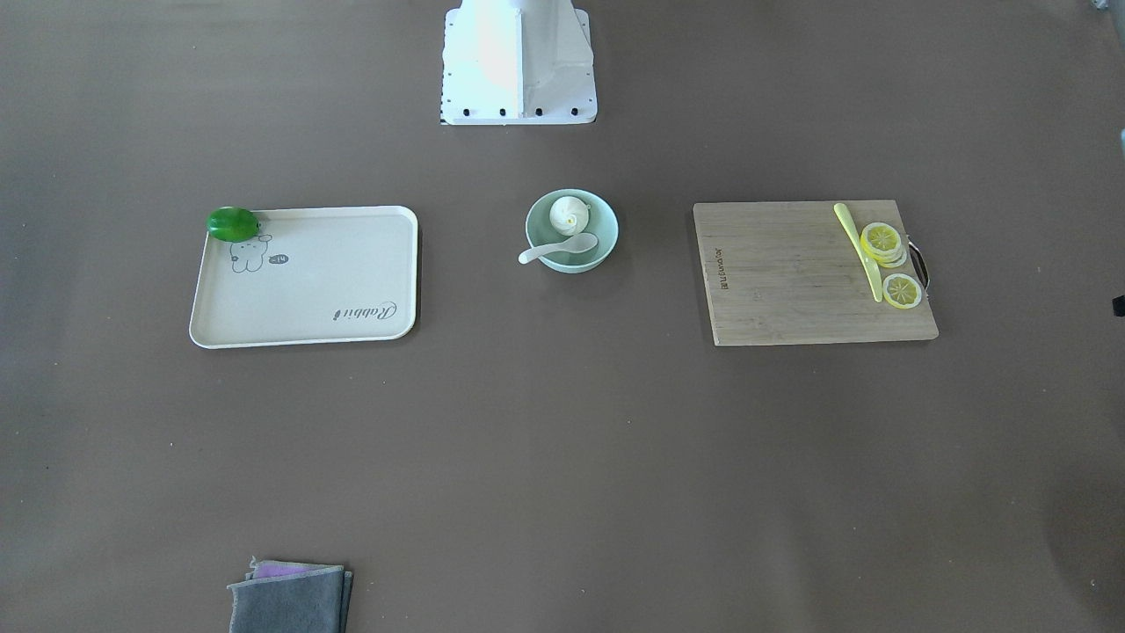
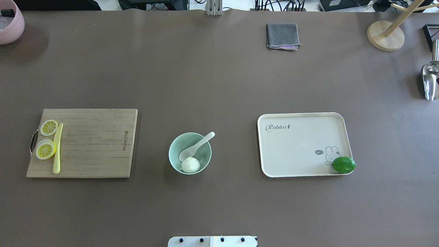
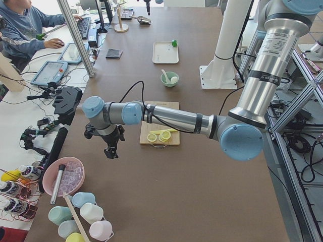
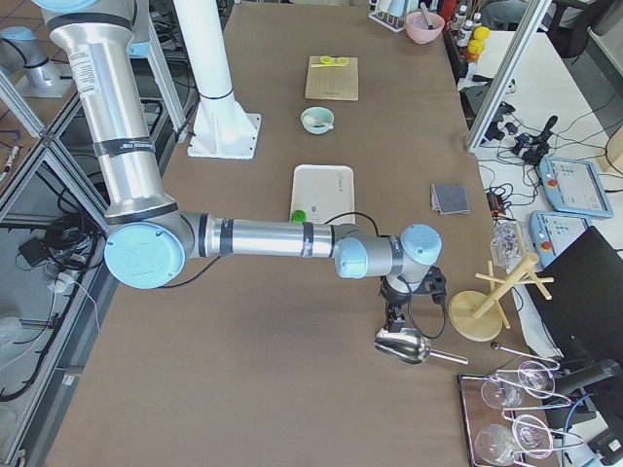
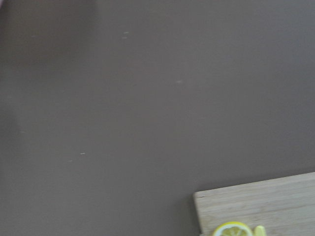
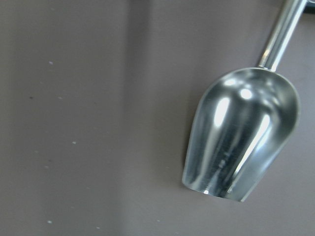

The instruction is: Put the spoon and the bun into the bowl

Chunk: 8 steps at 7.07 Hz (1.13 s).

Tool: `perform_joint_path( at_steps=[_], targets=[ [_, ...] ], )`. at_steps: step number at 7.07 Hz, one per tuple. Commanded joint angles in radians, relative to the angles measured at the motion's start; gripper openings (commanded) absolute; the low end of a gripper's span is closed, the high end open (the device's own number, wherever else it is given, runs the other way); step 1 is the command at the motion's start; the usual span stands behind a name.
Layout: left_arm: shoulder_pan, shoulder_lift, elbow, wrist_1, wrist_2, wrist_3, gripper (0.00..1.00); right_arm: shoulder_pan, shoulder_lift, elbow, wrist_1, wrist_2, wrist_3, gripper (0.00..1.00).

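— Where are we finding the task's things?

— We are seeing the round pale mint-green bowl (image 2: 204, 155) sitting on the brown table (image 2: 219, 85), between the wooden cutting board (image 2: 92, 144) and the cream rectangular tray (image 2: 298, 151). The small white pleated steamed bun (image 2: 190, 165) is resting inside it, on the side nearer the robot. The white ceramic-style soup spoon (image 2: 198, 145) is lying in there too. Its scoop is sitting down in the bowl just beside the bun, and its handle is leaning out over the rim on the tray's side.

— And where are we placing the arms?

— Both are hanging well apart from the bowl. The left gripper (image 3: 110, 153) is hovering over bare table past the cutting board's end, near the pink basin (image 2: 12, 29). The right gripper (image 4: 392, 319) is hovering just over the shiny metal scoop (image 6: 241, 137), beside the round-based wooden stand (image 2: 384, 36).

— Are the pincers released or clenched?

— The left one is released. We are seeing the right one only from the side, so we cannot tell for that one.

— What else are we noticing?

— The yellow lemon slices (image 2: 46, 150) and the long pale-yellow knife (image 2: 57, 149) are lying at the board's handle end. A green round fruit (image 2: 344, 164) is sitting at the tray's corner near the robot. A folded grey cloth (image 2: 282, 35) is lying towards the table's far edge.
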Motion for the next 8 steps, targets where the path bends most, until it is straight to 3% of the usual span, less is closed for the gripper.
perform_joint_path(
  at_steps=[1, 2, 3, 5, 6, 8],
  targets=[
    [-0.078, 0.007, 0.100, 0.001, 0.126, 0.144, 0.98, 0.092, -0.007, -0.115, 0.000, -0.008, -0.129, 1.00],
    [-0.083, 0.039, 0.117, -0.002, 0.148, 0.153, 0.98, 0.103, -0.006, -0.127, -0.003, -0.006, -0.135, 1.00],
    [-0.092, 0.082, 0.122, -0.034, 0.143, 0.148, 0.98, 0.093, 0.017, -0.127, -0.092, -0.002, -0.139, 1.00],
    [-0.116, 0.062, 0.119, -0.022, 0.107, 0.081, 0.98, 0.117, 0.070, -0.127, -0.213, -0.002, -0.233, 1.00],
    [-0.117, 0.062, 0.119, -0.016, 0.057, 0.072, 0.98, 0.134, 0.067, -0.124, -0.236, 0.012, -0.238, 1.00],
    [-0.117, 0.059, 0.102, -0.016, 0.052, 0.059, 0.98, 0.125, 0.074, -0.126, -0.245, 0.014, -0.237, 1.00]
  ],
)
